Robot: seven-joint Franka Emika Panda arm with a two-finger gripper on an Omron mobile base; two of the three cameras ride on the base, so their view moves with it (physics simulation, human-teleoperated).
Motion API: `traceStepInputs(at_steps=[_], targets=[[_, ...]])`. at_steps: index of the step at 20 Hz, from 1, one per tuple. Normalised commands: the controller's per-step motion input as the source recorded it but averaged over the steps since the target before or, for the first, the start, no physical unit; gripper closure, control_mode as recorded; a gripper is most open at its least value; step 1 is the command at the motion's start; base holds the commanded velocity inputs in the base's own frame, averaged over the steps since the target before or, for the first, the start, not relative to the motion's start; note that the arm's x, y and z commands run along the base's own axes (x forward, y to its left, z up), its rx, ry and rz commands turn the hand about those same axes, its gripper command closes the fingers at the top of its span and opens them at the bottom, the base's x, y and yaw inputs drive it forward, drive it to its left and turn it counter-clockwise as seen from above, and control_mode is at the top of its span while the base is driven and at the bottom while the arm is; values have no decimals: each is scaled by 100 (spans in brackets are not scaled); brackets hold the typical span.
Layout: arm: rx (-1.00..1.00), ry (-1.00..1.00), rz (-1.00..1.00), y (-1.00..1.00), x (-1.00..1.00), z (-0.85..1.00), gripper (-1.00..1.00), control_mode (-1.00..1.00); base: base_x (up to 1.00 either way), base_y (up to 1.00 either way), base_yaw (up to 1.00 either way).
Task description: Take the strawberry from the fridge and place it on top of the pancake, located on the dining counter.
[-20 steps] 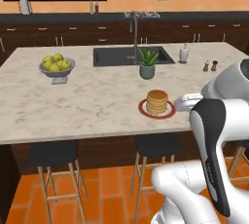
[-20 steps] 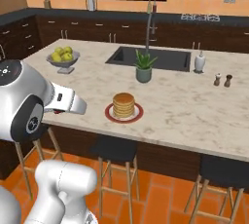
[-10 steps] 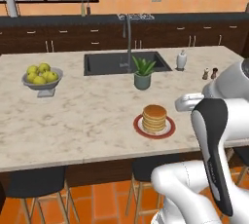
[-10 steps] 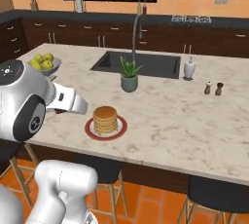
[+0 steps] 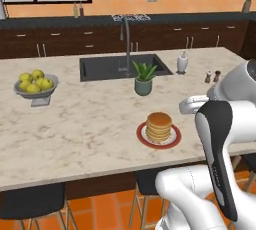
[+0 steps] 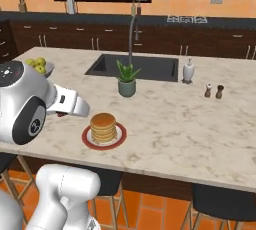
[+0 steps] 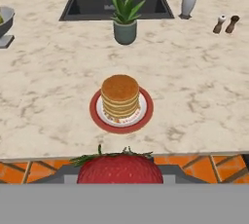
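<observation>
The strawberry, red with green leaves, fills the bottom middle of the hand view, and my gripper is shut on it. It hangs just off the near edge of the dining counter. The fingertips show at either side of the berry. The pancake is a golden stack on a red-rimmed plate, a short way ahead of the berry, near the counter's front edge. From the base, the pancake lies left of my hand, and in the right base view the pancake lies right of it. The fridge is out of view.
A potted plant stands behind the pancake, in front of the inset sink. A grey bowl of yellow-green fruit sits at the counter's left. A soap bottle and two shakers stand to the right. Stools stand under the front edge.
The base has driven and both base views have shifted: the counter and pancake now sit nearer and lower in the picture. The arm keeps the same pose with the strawberry held.
</observation>
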Motion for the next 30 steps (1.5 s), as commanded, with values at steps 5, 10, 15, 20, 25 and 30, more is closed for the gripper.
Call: traceStepInputs(at_steps=[5, 10, 15, 20, 25, 30], targets=[[0, 1, -2, 0, 25, 0, 100, -100, 33, 0, -11], [0, 11, 3, 0, 58, -25, 100, -100, 0, 0, 0], [3, 10, 14, 0, 75, -43, 100, -100, 0, 0, 0], [-1, 0, 11, 0, 61, -69, 100, -100, 0, 0, 0], [-2, 11, 4, 2, 83, -44, 100, -100, 0, 0, 0], [-10, 24, 0, 15, 73, -21, 100, -100, 0, 0, 0]])
